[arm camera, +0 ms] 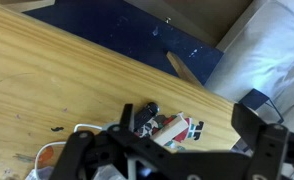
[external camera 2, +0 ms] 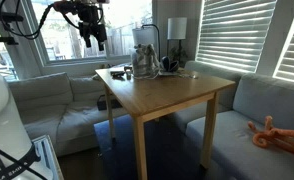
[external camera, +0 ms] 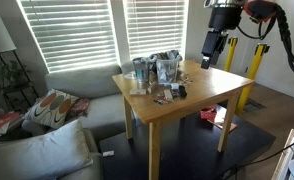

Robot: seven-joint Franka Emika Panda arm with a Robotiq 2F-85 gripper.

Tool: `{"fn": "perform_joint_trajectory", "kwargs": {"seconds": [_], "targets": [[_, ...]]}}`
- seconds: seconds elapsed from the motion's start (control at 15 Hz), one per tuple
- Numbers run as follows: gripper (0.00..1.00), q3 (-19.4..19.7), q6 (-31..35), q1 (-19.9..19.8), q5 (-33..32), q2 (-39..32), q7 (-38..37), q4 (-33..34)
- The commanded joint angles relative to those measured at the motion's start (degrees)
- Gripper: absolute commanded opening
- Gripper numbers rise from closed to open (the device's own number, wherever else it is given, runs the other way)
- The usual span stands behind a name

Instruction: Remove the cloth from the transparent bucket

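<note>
Holds the jaws apart, with nothing gripped between them, to judge by the wrist view of the gripper [arm camera: 187, 120], with one dark finger [arm camera: 259, 120] at the right side of that picture. Looks down there on the wooden table [arm camera: 47, 80], on a small black object [arm camera: 150, 114] and some red-and-white pieces [arm camera: 179, 128] lying close together near the table edge, and on a white cable [arm camera: 82, 128] just beside them. Shows, beyond the edge, a dark blue floor [arm camera: 107, 30] and a pale sofa cushion [arm camera: 272, 50]

Hangs high in the air in both exterior views, above one side of the table, touching nothing

Well apart from the gripper, at the far part of the table top: the transparent bucket [external camera: 167, 70], upright among other containers, with the shorter blue-grey jar [external camera: 139, 70] just beside it. Seems to contain the cloth [external camera: 167, 58], seen only as a grey and pale mass up at the rim; too small to tell the pattern or the folds

Around the table in an exterior view: a grey sofa [external camera: 82, 85] with a patterned cushion [external camera: 52, 105], window blinds [external camera: 152, 25] behind, a yellow stand [external camera: 255, 65] under the arm. In an exterior view also a table lamp [external camera 2: 175, 28] behind the containers and an orange object [external camera 2: 272, 135] on the sofa seat
</note>
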State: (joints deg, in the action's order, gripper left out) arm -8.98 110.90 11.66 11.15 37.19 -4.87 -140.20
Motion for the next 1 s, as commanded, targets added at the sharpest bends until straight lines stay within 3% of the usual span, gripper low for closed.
{"fn": "perform_joint_trajectory", "kwargs": {"seconds": [0.0,0.6,0.93], "targets": [[1.0,-0.28,-0.21,-0.36,0.18,0.0,0.15,0.18],[1.0,-0.28,-0.21,-0.36,0.18,0.01,0.15,0.18],[1.0,6.15,9.41,-4.94,3.84,-5.47,-0.77,2.64]]}}
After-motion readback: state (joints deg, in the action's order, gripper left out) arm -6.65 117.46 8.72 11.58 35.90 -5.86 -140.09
